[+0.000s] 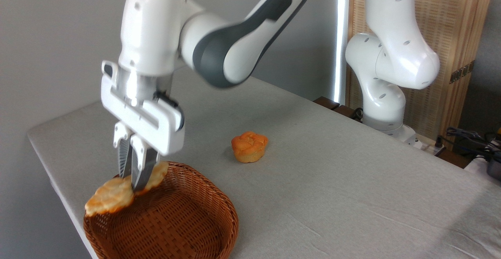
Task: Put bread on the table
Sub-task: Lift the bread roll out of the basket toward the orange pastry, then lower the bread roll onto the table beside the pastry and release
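The bread (110, 196), a pale golden braided loaf with browned tips, hangs in the air just above the far left rim of a brown wicker basket (176, 223). My gripper (132, 182) is shut on the loaf's middle, fingers pointing down, with one end of the loaf sticking out to the left and the other to the right. The table (332, 180), covered in light grey cloth, spreads out to the right of the basket.
A small round orange bun (249, 146) lies on the cloth right of and beyond the basket. The arm's white base (385, 106) stands at the table's far right edge. Cables and dark items (475, 143) sit off the right side.
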`<act>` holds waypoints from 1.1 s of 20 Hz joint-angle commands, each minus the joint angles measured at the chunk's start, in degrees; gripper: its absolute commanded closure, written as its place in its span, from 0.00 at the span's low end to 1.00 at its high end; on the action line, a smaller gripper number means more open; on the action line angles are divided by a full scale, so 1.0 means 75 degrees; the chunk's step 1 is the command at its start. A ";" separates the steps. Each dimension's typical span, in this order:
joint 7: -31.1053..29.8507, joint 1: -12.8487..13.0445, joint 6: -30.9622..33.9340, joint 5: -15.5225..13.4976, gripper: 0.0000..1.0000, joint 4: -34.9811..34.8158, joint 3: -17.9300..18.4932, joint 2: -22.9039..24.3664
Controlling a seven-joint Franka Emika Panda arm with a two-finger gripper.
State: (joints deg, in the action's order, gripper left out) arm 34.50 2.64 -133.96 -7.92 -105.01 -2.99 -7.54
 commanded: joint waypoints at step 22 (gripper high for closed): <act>0.2478 0.0081 0.4385 0.0201 0.00 -0.2651 0.0622 0.4134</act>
State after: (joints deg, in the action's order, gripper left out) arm 52.05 2.61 -100.59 -7.41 -124.67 0.91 22.89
